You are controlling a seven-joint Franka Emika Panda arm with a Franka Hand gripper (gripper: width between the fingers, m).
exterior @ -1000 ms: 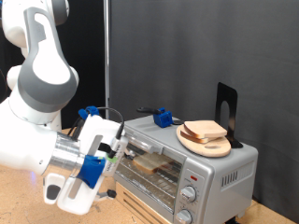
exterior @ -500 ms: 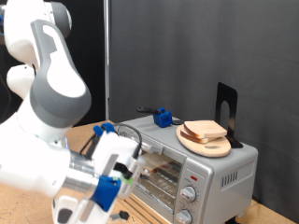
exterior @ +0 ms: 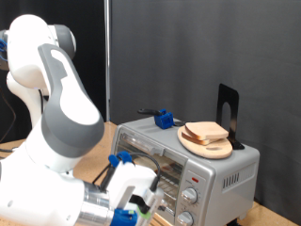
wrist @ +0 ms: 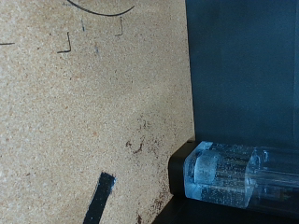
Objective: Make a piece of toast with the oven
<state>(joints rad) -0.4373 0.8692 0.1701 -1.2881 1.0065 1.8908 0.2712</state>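
The silver toaster oven stands at the exterior view's right, with two knobs on its front. A pale bread slice lies on the wire rack inside it. Two more slices rest on a round wooden plate on top of the oven. My gripper, with a blue band on its body, is low in front of the oven's door, at the exterior view's bottom edge and partly cut off. The wrist view shows a clear gripper finger with a black tip, and a dark curtain behind the table.
A blue object and a black stand sit on top of the oven. My white arm fills the exterior view's left. The wooden table has black marks and a strip of black tape.
My arm has swung down and towards the exterior view's bottom right, and the gripper has dropped from beside the oven's opening to low in front of it. The bread slices have stayed put.
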